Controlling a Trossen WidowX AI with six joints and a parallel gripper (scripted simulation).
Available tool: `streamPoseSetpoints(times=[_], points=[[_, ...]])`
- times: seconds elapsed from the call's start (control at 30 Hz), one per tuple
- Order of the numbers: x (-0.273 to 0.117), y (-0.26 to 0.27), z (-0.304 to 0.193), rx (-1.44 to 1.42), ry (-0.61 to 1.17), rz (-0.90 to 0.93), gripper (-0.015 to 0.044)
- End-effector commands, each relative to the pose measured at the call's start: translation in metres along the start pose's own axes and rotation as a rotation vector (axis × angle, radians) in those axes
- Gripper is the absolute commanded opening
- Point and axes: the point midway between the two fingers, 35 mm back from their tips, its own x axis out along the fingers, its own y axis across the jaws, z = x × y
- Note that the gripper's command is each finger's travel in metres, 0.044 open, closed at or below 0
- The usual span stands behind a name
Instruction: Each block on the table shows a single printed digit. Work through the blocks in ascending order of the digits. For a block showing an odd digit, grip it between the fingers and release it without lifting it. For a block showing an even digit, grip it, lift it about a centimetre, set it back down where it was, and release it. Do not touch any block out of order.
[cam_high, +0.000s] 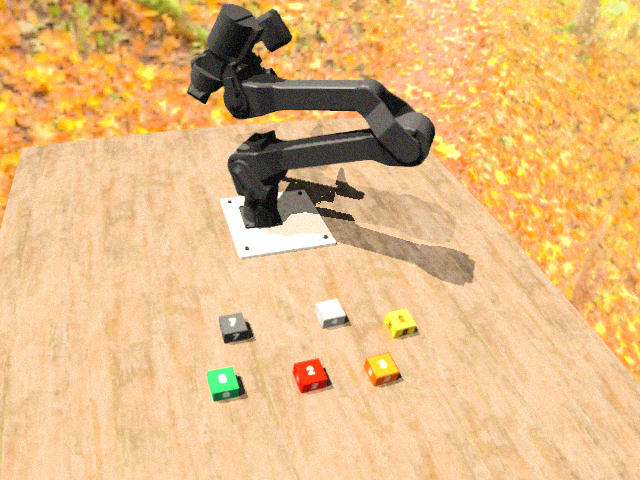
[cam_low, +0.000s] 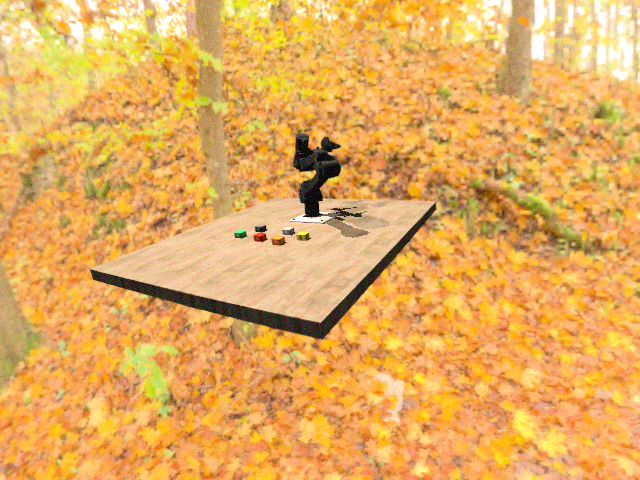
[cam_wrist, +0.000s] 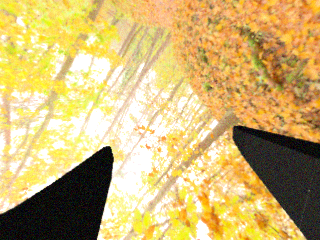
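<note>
We see a wooden table (cam_high: 129, 289) (cam_low: 206, 279) with autumn forest behind it. We place everything by the white plate (cam_high: 289, 240) (cam_low: 303, 220), with sides as in the top view.

Nearest to us, farthest from the plate, are the green block (cam_high: 222, 383) (cam_low: 240, 234), out to its left, the red block (cam_high: 310, 375) (cam_low: 260, 237), straight out from it, and the orange block (cam_high: 382, 369) (cam_low: 278, 240), out to its right. The green digit looks like 8 or 6; red shows 2; orange looks like 3.

Closer to the plate are the dark block (cam_high: 234, 327) (cam_low: 260, 228), to its left with 7, the white block (cam_high: 330, 313) (cam_low: 287, 230), slightly right, and the yellow block (cam_high: 400, 323) (cam_low: 302, 236), farther right. White's pale digit may be 4; yellow's we cannot read surely.

If yellow were misread, the order could break, perhaps from the first touch. We would judge red first only if yellow is higher than 2. A low, wide approach could brush orange or white, and a careless lift of an odd block would be another fault.

Above and beyond the plate, the gripper (cam_high: 235, 56) (cam_low: 311, 152) (cam_wrist: 172, 142) is wide, with nothing between its fingers, and turned away from the blocks.
</note>
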Motion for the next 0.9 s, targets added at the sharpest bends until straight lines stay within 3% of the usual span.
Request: streamPoseSetpoints(times=[0.0, 0.13, 0.27, 0.43, 0.67, 0.87], points=[[-0.001, -0.002, -0.003, -0.019, 0.01, -0.01, 0.04], [-0.023, -0.041, -0.049, -0.394, 0.241, -0.196, 0.04], [-0.074, -0.087, -0.092, -0.825, 0.59, -0.353, 0.04], [-0.137, -0.119, -0.113, -1.182, 0.967, -0.419, 0.04], [-0.237, -0.141, -0.112, -1.595, 1.568, -0.368, 0.04], [-0.322, -0.134, -0.082, -1.842, 2.151, -0.161, 0.04]])
